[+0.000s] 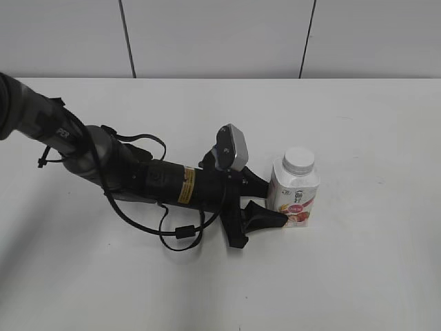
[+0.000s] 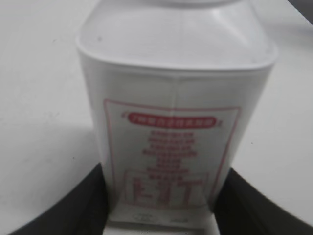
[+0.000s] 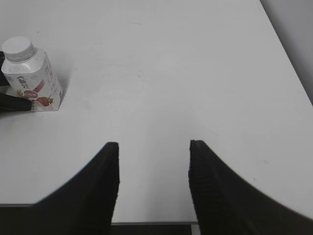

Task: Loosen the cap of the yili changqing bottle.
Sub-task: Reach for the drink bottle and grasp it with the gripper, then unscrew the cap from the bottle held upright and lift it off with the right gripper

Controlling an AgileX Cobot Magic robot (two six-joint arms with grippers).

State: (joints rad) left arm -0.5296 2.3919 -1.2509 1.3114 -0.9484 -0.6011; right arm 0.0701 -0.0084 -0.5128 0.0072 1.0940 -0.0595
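The bottle [image 1: 295, 196] stands upright on the white worktop [image 1: 358, 276], right of centre, its cap [image 1: 299, 160] still screwed on. The left pincer [image 1: 265, 202] lies low around the bottle's base; in the left wrist view a dark finger [image 2: 63, 205] sits at each lower side, seemingly pinching the body, though how firmly cannot be told. The right pincer [image 3: 151, 186] hangs spread over bare worktop, well apart from the bottle [image 3: 30, 78].

The risks, as I judge them: a hold this low leaves the top free to tilt or turn with the cap once the right pincer twists, so nothing loosens. A hard squeeze could dent the thin walls. The right pincer, arriving off-centre, might knock the bottle over.
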